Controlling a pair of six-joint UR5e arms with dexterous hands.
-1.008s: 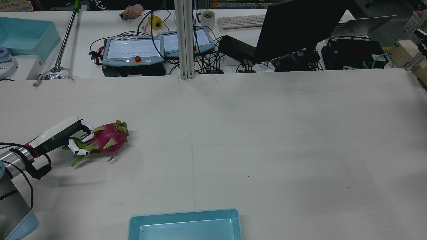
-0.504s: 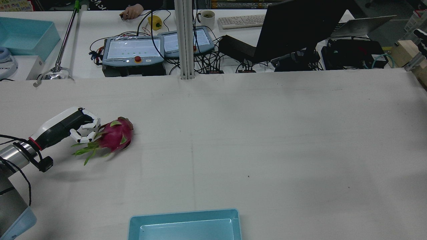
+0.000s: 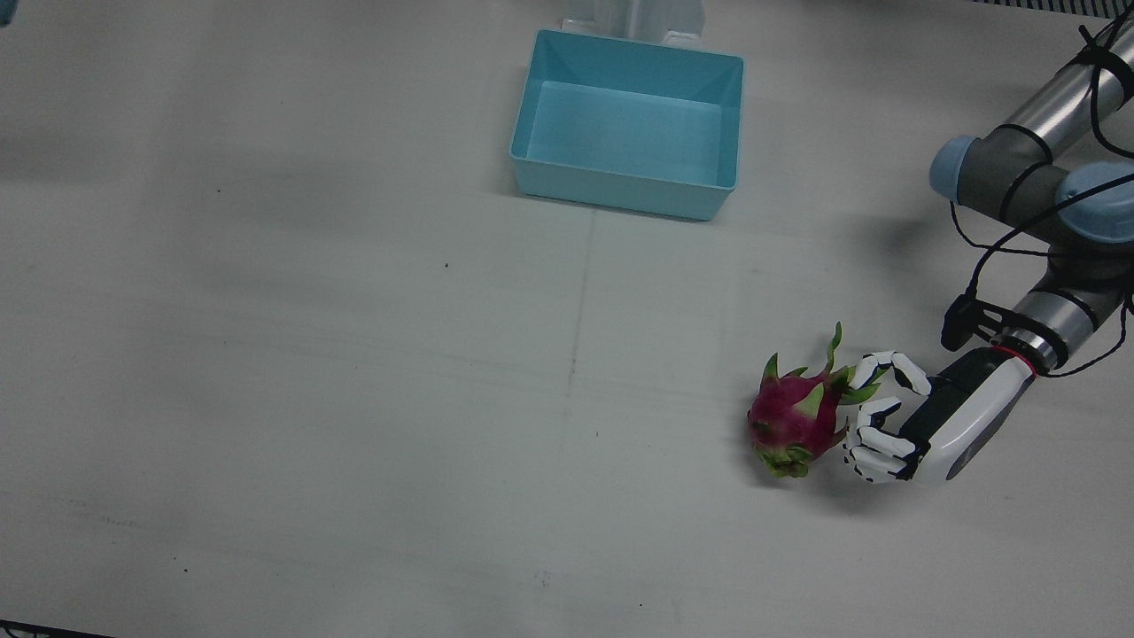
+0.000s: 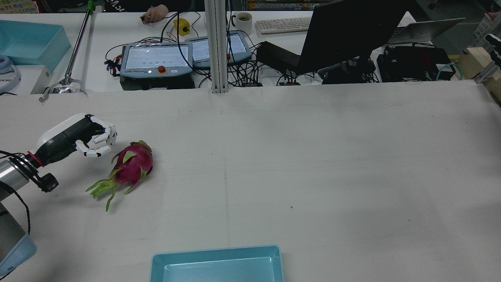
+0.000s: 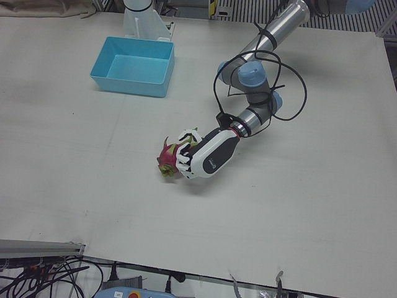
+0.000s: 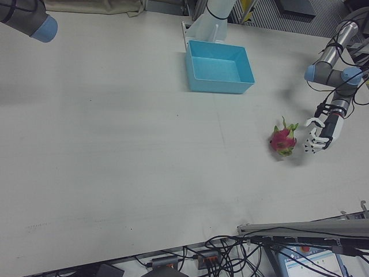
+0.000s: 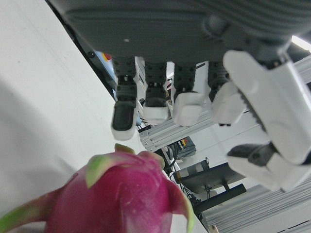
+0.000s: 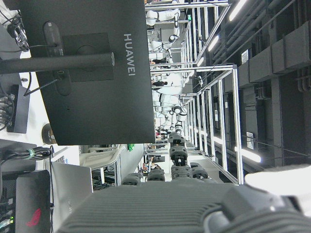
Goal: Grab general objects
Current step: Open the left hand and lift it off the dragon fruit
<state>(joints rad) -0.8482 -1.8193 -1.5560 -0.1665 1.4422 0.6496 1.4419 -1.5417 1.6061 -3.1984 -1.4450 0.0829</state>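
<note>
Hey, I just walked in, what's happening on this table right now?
The robot's left robot hand hovers beside a pink dragon fruit with green leafy scales that lies on the white table. Its fingers are curled but apart, and the rear view shows a gap between them and the fruit, so it holds nothing. A light blue plastic bin sits empty near the robot's base. The right robot hand shows only in its own camera, away from the fruit.

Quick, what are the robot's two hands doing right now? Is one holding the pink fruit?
Left hand: open, fingers curled but off the dragon fruit, which lies on the table.
Right hand: open and still above the table, holding nothing.
</note>
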